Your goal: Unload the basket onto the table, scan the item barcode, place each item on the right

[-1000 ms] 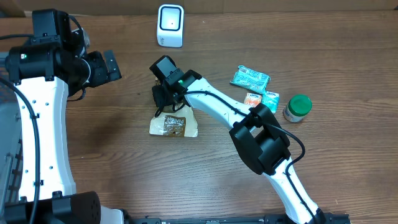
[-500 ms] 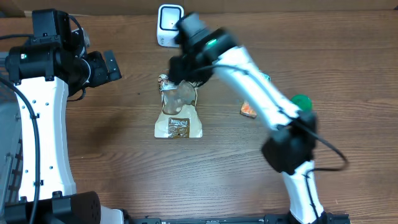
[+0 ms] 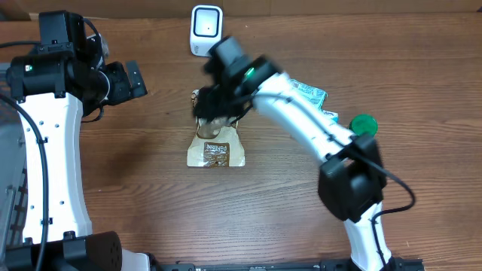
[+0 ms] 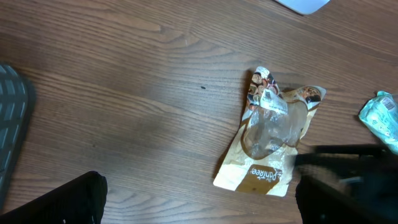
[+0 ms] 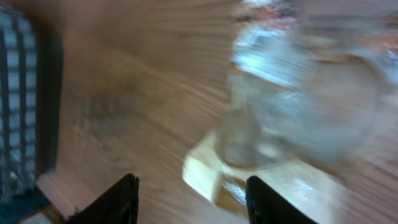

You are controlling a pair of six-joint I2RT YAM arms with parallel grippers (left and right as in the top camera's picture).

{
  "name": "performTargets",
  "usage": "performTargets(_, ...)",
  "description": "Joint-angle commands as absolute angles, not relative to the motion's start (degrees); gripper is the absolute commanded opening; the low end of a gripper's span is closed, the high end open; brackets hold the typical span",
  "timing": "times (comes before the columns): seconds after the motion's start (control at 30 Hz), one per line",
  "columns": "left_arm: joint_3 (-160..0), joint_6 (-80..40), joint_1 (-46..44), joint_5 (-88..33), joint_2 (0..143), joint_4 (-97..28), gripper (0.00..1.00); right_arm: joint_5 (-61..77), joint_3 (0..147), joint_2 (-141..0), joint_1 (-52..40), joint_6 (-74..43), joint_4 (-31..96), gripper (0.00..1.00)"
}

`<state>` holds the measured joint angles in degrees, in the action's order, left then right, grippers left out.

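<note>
The snack pouch (image 3: 215, 150) lies flat on the counter (image 3: 151, 188), in front of the white scanner (image 3: 205, 30) and well apart from it. It is brown and white with a clear window in the middle. Through that window I cannot make out what is inside. Off to my right stands a small jar (image 3: 364, 125) with its green lid on, partly behind my right arm, its contents hidden. Teal packets (image 3: 307, 92) lie near it, also partly covered by that arm.

My right gripper (image 5: 191, 180) hangs over the pouch's upper end. Its fingers stand partly apart and nothing is between them; the pouch shows beyond them, blurred. My left gripper (image 3: 134, 79) is spread wide and empty, raised off to the left, away from the pouch.

A second ago my right gripper was pinched down on the top of the pouch, which sat bunched under it. Half a second ago that arm had swung up toward the scanner. Now it has come back lower, over the pouch top, with the fingers parted and the pouch let go, lying stretched out. My left arm has not moved.
</note>
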<state>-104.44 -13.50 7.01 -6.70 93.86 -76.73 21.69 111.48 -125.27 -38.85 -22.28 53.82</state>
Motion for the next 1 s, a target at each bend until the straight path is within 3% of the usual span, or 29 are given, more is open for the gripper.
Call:
performTargets(0.0,-104.84,-13.08,7.11,-6.92,93.01,-76.66,1.00,20.43,104.60,-125.40,-44.23,-24.36,47.18,0.55)
performTargets(0.17,-104.84,-13.08,7.11,-6.92,93.01,-76.66,1.00,16.32,97.91,-125.49,-48.60,-27.49,41.65,0.55)
performTargets(0.4,-104.84,-13.08,7.11,-6.92,93.01,-76.66,1.00,14.11,95.07,-125.49,-49.23,-27.46,47.48,0.57)
performTargets(0.83,-104.84,-13.08,7.11,-6.92,93.01,-76.66,1.00,11.66,97.93,-123.90,-41.78,-21.98,62.78,0.59)
performTargets(0.97,-104.84,-13.08,7.11,-6.92,93.01,-76.66,1.00,15.03,99.24,-119.94,-36.64,-18.20,63.64,0.67)
